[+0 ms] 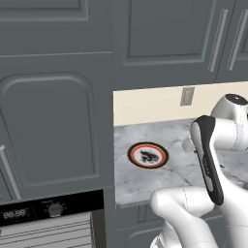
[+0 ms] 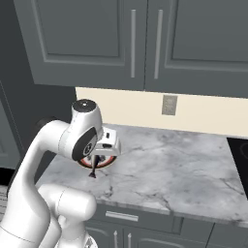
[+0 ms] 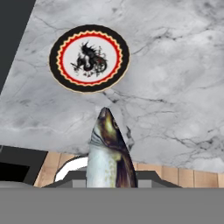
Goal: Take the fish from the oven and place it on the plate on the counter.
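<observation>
My gripper (image 2: 96,162) hangs over the left part of the marble counter (image 2: 164,164), shut on the fish (image 3: 108,151). The fish (image 2: 92,170) is slim, with a dark back and a pale belly, and it points down at the counter. The round plate (image 3: 89,58) has a dark rim, a red ring and a white middle with a dark figure. It lies on the counter just beyond the fish's head, apart from it. In the left base view the plate (image 1: 147,155) sits bare and my arm hides the hand. The oven (image 1: 48,210) shows its black control strip at the lower left.
Grey upper cabinets (image 2: 145,43) hang above the counter, with a wall outlet (image 2: 169,104) on the beige backsplash. A tall grey cabinet panel (image 1: 53,131) stands left of the counter above the oven. A black cooktop edge (image 2: 240,155) lies at the far right.
</observation>
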You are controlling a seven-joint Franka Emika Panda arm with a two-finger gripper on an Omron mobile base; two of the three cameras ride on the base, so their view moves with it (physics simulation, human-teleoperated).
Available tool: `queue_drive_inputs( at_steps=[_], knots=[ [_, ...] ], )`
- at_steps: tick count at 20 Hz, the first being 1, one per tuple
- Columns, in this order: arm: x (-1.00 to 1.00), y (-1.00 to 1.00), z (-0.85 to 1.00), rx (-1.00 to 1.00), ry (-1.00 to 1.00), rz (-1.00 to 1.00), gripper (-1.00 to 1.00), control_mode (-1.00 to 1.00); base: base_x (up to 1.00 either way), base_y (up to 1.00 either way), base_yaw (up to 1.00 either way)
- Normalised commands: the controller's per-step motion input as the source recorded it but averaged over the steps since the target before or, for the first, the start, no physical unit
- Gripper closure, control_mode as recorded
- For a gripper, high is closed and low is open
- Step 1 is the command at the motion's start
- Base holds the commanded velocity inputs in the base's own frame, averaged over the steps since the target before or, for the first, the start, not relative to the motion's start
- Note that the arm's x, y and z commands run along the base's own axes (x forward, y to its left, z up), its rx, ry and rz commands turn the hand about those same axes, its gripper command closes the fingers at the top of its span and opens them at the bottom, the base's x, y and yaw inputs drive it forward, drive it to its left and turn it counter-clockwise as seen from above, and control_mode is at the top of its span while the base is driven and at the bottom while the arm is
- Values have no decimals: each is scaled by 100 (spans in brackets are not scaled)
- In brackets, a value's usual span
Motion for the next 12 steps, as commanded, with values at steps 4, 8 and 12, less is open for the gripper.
queue_drive_inputs(
  at_steps=[4,8,12],
  knots=[
    [0,36,-2,0,0,0,100,-100,0,0,0],
    [4,44,-8,0,0,0,100,-100,0,0,0],
    [1,39,-17,-2,0,0,100,-100,0,0,0]
  ],
)
